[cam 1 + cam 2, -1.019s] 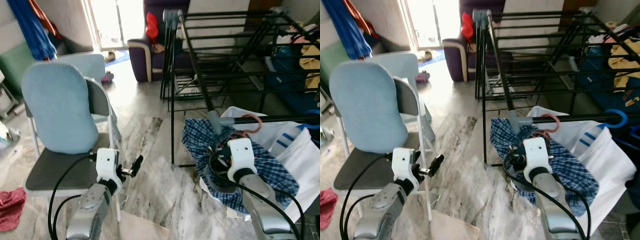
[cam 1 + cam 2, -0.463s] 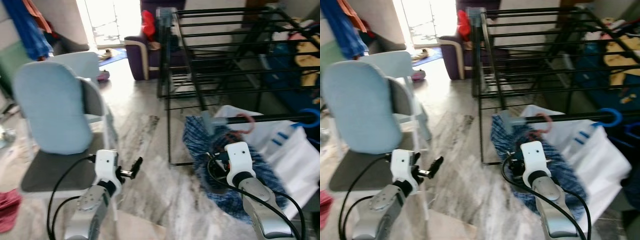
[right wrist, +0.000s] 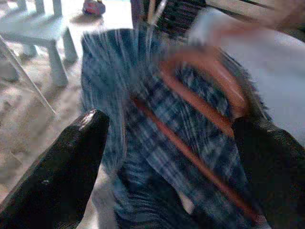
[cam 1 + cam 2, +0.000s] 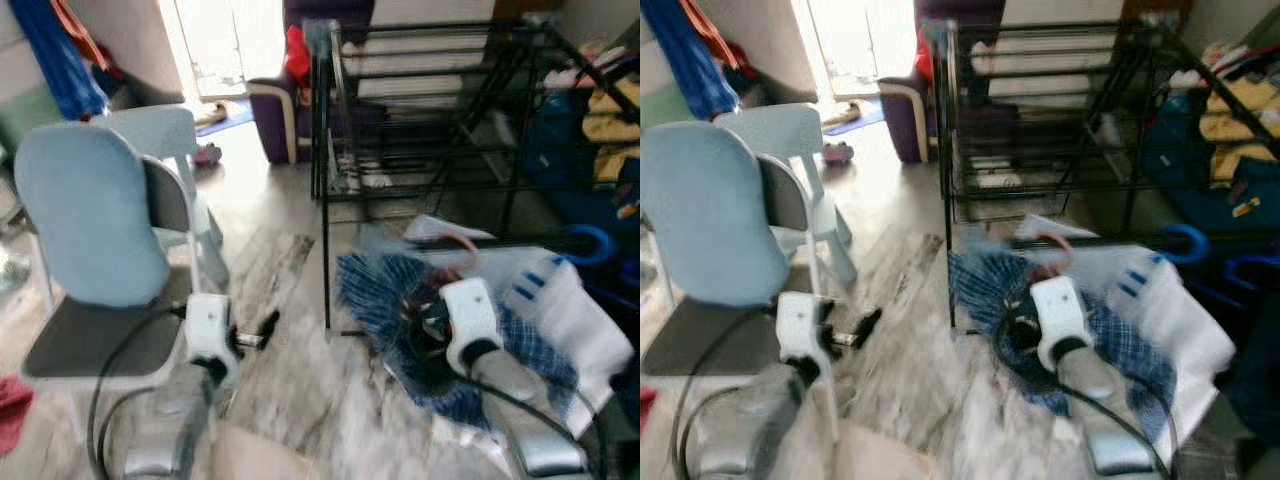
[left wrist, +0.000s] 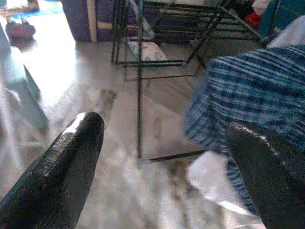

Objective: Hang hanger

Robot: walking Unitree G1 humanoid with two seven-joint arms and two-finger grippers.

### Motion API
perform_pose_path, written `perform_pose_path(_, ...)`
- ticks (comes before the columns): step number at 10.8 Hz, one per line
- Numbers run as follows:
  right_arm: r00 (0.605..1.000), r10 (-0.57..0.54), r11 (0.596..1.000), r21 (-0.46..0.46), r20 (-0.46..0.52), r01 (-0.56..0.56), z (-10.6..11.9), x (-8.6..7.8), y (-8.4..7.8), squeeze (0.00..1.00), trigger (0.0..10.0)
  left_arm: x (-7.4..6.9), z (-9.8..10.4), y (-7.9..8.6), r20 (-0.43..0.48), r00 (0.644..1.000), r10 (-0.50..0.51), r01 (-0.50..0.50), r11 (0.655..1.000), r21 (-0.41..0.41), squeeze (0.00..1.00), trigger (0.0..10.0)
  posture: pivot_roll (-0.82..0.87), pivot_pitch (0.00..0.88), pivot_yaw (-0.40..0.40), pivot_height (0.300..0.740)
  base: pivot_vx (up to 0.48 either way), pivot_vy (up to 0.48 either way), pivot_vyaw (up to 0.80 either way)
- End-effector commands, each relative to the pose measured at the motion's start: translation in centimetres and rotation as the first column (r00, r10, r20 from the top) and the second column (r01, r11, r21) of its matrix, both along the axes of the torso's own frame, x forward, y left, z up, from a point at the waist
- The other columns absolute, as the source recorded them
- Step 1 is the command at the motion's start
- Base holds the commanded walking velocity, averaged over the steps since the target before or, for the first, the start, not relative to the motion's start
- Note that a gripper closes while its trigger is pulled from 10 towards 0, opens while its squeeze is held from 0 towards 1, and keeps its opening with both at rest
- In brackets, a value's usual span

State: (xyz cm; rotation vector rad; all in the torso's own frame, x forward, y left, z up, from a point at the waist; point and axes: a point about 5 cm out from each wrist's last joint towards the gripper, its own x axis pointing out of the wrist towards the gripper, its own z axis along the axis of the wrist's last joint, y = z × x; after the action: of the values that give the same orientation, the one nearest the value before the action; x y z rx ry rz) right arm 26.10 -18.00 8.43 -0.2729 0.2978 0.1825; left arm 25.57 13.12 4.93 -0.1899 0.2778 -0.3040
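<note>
— Starting with the biggest thing: what stands in front of the robot?

— Black drying rack (image 4: 430, 110), its bars running across the upper right of the head views. To the left a grey folding chair (image 4: 95, 335) with a pale blue cushion (image 4: 85, 215) leaning on its back, and beyond it a small pale blue plastic chair (image 4: 790, 135). Marbled floor (image 4: 290, 330) lies between them. The head views are blurred.

— And below the rack?

— White cloth (image 4: 570, 310) with blue stripes is heaped low on the right. Just left of it, touching, hangs a blue checked shirt (image 4: 385, 300). The shirt sits on an orange hanger (image 3: 205, 81); in the right wrist view its thin orange arms cross the checked fabric, between the two black fingers. A pinkish hook (image 4: 1050, 243) shows at the rack's lowest bar, above the shirt; blur hides whether it rests on the bar.

— Where are the grippers?

— The right gripper (image 3: 181, 157) is up against the shirt, fingers spread wide on either side of hanger and cloth, closed on nothing. The left gripper (image 5: 162, 162) is low beside the grey chair, pointed toward the rack's leg, fingers likewise parted and empty.
</note>
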Motion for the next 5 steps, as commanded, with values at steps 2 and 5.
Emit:
perform_pose_path(2, 0.999, 0.035, 0.999, 0.039, -0.017, -0.035, -0.1, -0.7, 1.1, 0.0, 10.0, 0.1, -0.2, 0.9, -0.017, 1.0, 0.012, -0.011, 0.999, 0.04, 0.0, 10.0, -0.23, 0.0, 0.063, 0.74, 0.0, 0.0, 0.0)
perform_pose_path(5, 0.973, 0.21, 0.974, 0.107, -0.094, -0.2, -0.5, -1.6, 2.9, 0.0, 10.0, 0.5, 0.1, 0.9, -0.021, 1.0, 0.022, -0.022, 1.0, 0.019, 0.0, 10.0, -0.22, 0.0, 0.067, 0.74, 0.0, 0.0, 0.0)
